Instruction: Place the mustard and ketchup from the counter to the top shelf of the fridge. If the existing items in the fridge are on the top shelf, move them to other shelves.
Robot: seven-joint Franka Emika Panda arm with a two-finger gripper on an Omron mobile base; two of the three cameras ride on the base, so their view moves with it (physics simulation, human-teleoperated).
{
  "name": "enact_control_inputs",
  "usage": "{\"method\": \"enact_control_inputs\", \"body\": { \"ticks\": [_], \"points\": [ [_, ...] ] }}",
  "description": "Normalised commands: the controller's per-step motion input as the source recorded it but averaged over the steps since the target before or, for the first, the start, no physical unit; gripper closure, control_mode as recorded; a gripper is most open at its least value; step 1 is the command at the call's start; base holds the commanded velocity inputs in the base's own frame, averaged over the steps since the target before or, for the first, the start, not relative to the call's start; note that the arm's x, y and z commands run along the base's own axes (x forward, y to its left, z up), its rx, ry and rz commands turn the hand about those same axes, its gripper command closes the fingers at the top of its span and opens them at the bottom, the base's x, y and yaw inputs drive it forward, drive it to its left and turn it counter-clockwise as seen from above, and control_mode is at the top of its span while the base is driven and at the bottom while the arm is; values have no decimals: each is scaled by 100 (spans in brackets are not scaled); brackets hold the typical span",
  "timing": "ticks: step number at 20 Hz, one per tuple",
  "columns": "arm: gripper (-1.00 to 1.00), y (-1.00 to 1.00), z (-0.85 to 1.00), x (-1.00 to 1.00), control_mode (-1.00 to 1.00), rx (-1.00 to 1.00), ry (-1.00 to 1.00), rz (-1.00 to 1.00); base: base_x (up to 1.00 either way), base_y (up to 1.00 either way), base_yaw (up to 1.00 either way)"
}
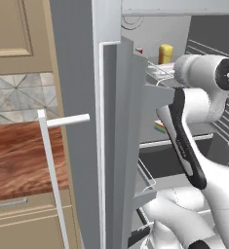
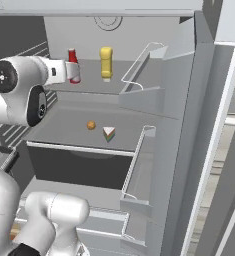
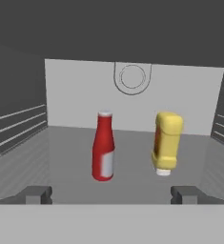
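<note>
A: Claw [image 3: 111,194] state?
B: Jaws spread wide, nothing between them. In the hand view the two tips stand far apart, low, in front of the top shelf [image 3: 132,183].

A: Bottles, relative to that shelf?
B: Both on it. Ketchup [image 3: 103,146] upright, white cap up, left of the mustard [image 3: 167,143] in the hand view. Mustard stands with its small cap down, leaning slightly. The two are near each other, not touching, both clear of the claw.

A: Surroundings, same landmark?
B: Behind the shelf, the pale rear wall of the fridge [image 2: 199,130] with a round fitting. Ribbed grey side walls to either side. On the shelf below, an orange ball [image 2: 91,125] just beside a cake wedge [image 2: 108,133], apart. Below that, a dark drawer. The door hangs open to the right in the right base view, with wire-edged bins.

A: Room?
B: Left base view: counter [image 1: 18,155] left of the fridge, beige drawer under it, patterned tile above, a white bar handle [image 1: 52,170] in front.
</note>
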Motion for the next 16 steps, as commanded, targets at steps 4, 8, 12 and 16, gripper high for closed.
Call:
{"method": "enact_control_inputs", "body": {
  "ticks": [4,8,12,16],
  "points": [
    [-100,-31,2,-100,-100,2,-3,0,0,0,0],
    [-100,-24,0,-100,-100,0,0,0,0,0,0],
    [-100,-22,10,-100,-100,2,12,0,0,0,0],
    [-100,-10,5,-100,-100,0,13,0,0,0,0]
  ]
}}
